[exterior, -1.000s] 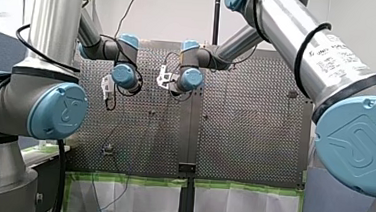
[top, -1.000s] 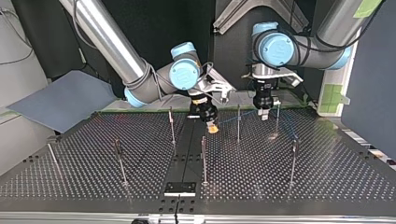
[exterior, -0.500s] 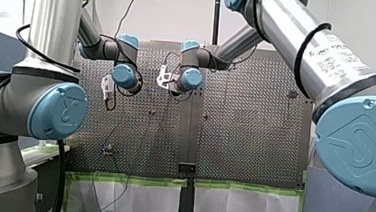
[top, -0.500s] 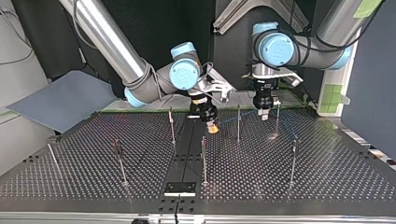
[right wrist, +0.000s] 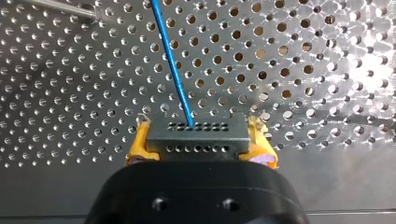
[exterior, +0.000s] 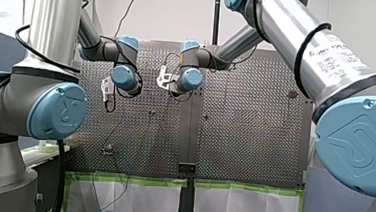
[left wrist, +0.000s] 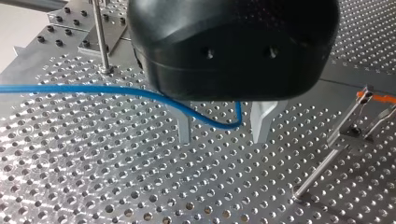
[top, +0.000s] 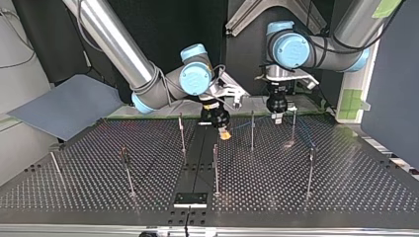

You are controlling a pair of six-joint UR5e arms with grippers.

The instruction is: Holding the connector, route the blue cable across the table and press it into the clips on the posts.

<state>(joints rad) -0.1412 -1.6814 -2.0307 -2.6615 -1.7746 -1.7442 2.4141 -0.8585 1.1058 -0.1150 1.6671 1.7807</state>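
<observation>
Perforated table [top: 99,197]; the right gripper [right wrist: 200,140] clamps the dark grey block connector [right wrist: 196,133]; the thin blue cable [left wrist: 93,88], seemingly light and floppy, leaves it toward two o'clock in the top view and sags inside the wide-open left gripper [left wrist: 224,133]; best pinched just beside a metal post clip [left wrist: 351,136].

Front view: bright, even light off the white wall [exterior: 172,14] at twelve o'clock. The big arm joints [exterior: 58,112] at three and nine o'clock sit close and soft. Top view: dark backdrop, the table [top: 321,187] lit from above, its holes glinting. Wrist views: strong glare blooms on the table ahead of my right gripper [right wrist: 199,135], whose connector [right wrist: 194,142] is evenly lit. My left gripper's [left wrist: 222,139] black body is blurred.
</observation>
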